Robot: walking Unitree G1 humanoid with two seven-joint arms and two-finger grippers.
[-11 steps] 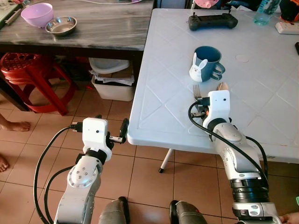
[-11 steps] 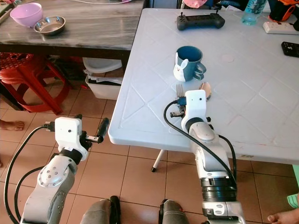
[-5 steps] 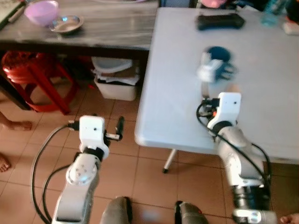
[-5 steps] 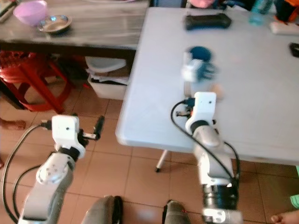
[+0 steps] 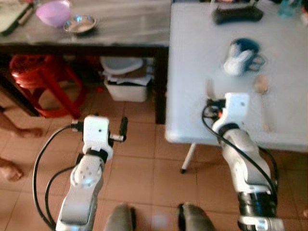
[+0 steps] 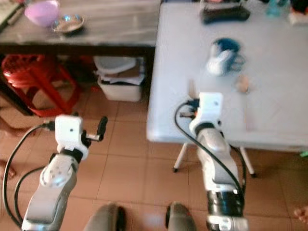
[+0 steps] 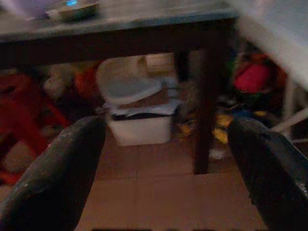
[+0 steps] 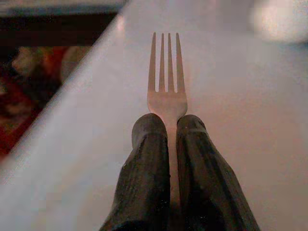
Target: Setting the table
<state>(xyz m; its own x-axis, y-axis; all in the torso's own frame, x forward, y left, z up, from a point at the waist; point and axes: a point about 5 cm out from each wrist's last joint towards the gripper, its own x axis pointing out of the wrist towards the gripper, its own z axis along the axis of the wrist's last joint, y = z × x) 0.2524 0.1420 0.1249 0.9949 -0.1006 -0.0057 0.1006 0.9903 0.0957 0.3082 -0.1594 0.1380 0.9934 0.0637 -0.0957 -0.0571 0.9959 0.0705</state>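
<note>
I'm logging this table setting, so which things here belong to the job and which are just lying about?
Part of the job:
- silver metal fork, clamped in the right gripper
- metal spoon
- blue mug with a white rabbit figure
- white plastic table

Just lying about:
- black handheld controller
- purple bowl
- small steel bowl
- red stool

Table [image 5: 192,72]: white. Side table [image 5: 120,29]: grey, streaked. Bowl [image 5: 54,11]: lilac. Stool [image 5: 36,77]: red. Floor tiles [image 5: 139,163]: terracotta. Mug [image 5: 243,53]: dark blue. Fork [image 8: 167,82]: pale silver; fingers [image 8: 144,178]: black.
</note>
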